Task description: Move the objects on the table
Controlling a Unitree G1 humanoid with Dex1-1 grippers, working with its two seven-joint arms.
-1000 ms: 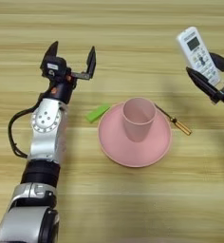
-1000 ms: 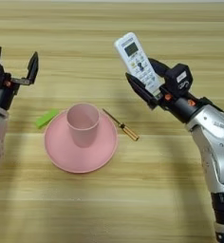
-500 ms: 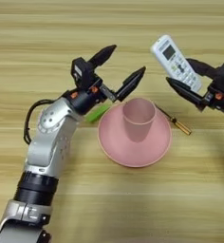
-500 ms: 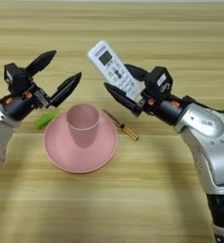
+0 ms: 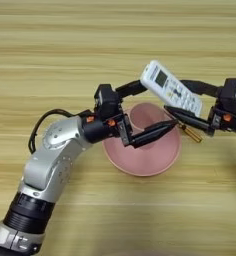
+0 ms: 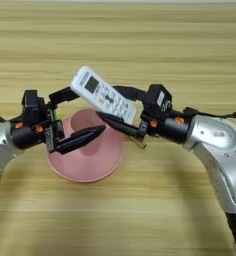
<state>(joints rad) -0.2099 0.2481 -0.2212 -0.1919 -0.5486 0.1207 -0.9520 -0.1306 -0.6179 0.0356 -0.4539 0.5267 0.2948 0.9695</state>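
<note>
Two arms meet over the middle of the table [image 5: 50, 45], and the near strip of wood in front of them lies bare. The left arm comes up from the near left corner, bends at the elbow and reaches right. Its left gripper [image 5: 147, 115] has its two black fingers spread wide, one on the near side of the pink cup [image 5: 140, 114] and one on the far side; whether they touch it cannot be told. The cup stands upright on a pink plate [image 5: 155, 160]. A small gold stick [image 5: 192, 134] lies just beside the plate's right rim. From the right, the other arm stretches left, and the right gripper [image 6: 112, 102] is clamped on the white remote [image 6: 103, 95]. The remote hangs above the cup's far right side, tilted, its long axis running from far left to near right, screen end to the far left. Beyond both arms the wood stretches open to the far edge.
</note>
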